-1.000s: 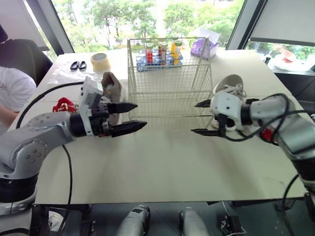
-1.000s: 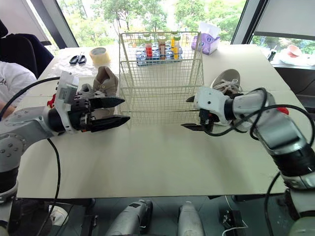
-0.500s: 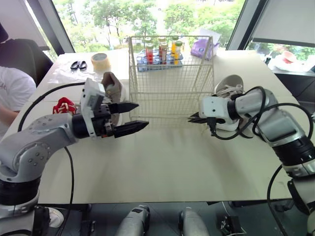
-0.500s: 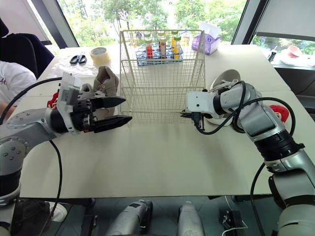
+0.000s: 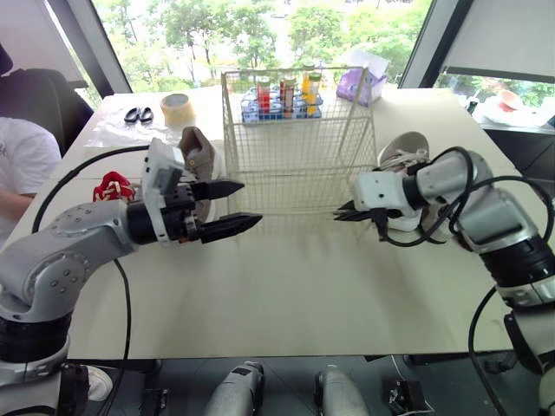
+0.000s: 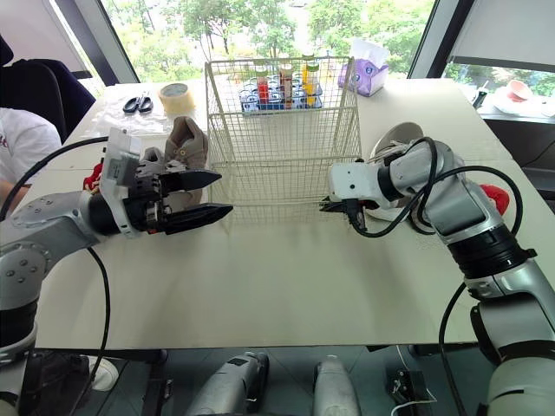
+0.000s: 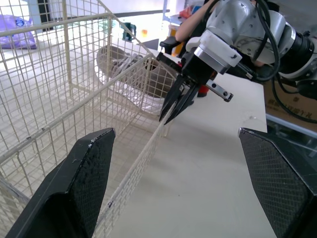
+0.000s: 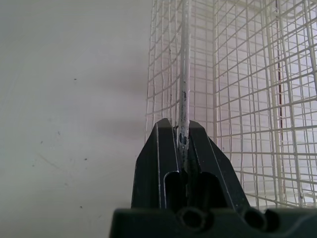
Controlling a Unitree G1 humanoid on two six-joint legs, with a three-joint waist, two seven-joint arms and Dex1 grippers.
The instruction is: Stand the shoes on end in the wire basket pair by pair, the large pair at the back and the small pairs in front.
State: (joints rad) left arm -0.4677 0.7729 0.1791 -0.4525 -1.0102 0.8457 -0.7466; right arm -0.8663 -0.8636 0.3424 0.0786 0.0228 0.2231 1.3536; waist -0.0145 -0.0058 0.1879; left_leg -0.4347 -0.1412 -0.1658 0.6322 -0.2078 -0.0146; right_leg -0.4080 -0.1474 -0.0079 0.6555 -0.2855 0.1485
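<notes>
Wire basket (image 6: 260, 173) is pinched at its front corner by the right pincer (image 6: 326, 205); left pincer (image 6: 224, 192) hangs open.

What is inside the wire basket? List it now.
The wire basket holds nothing that can be seen; its floor looks bare. The bottle rack seen through the mesh seems to sit behind it. Nothing covers the inside.

This looks like an office-style lab or test room: a large cream-white table (image 5: 286, 295) stands beside tall dark-framed windows (image 5: 130, 26) that give onto green trees. Work supplies lie along its far side: a beige roll of tape (image 5: 177, 107), black-handled scissors (image 5: 138, 114), a purple tissue box (image 5: 360, 84) and a blue tray of small capped bottles (image 6: 279, 94). A person in a white shirt (image 5: 22, 165) sits at the left.
</notes>
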